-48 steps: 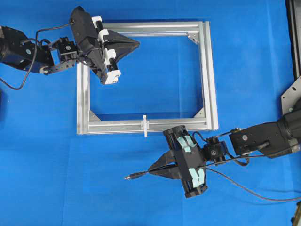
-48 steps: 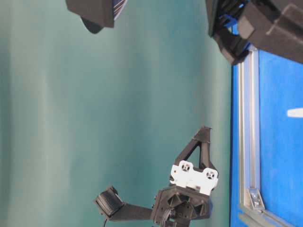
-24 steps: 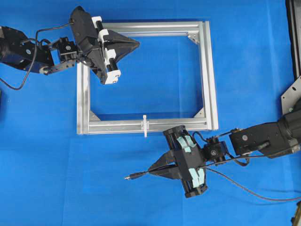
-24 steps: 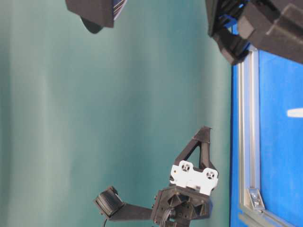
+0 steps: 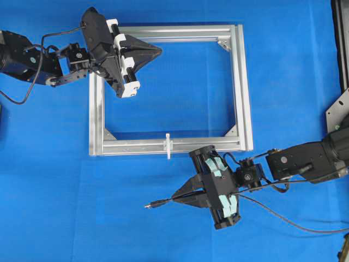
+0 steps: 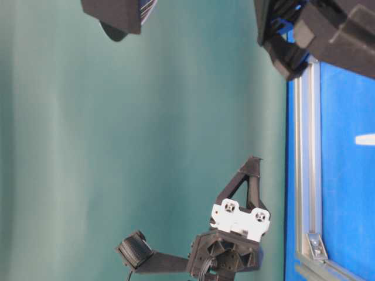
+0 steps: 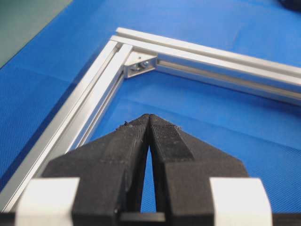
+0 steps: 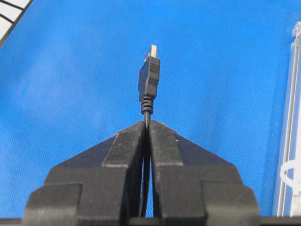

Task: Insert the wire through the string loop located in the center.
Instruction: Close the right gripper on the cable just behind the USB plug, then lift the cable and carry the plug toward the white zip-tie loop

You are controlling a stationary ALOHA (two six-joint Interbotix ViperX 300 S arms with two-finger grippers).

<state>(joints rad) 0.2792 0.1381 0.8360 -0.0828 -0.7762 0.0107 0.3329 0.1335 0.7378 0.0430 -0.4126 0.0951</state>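
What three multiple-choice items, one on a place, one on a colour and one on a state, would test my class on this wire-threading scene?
1. Where is the string loop?
A. On the frame's near bar in the overhead view
B. On the frame's far bar
C. In the left gripper

2. What colour is the table cover?
A. Green
B. Blue
C. Grey

3. What is the right gripper doing?
A. Standing open over the frame
B. Shut on nothing
C. Shut on the wire just behind its plug

Answers:
1 A: the small white loop sits on the lower bar of the aluminium frame, near its middle.
2 B: blue cloth lies under everything in the overhead view.
3 C: the right wrist view shows the plug sticking out ahead of the closed fingertips; the left gripper is shut and empty.
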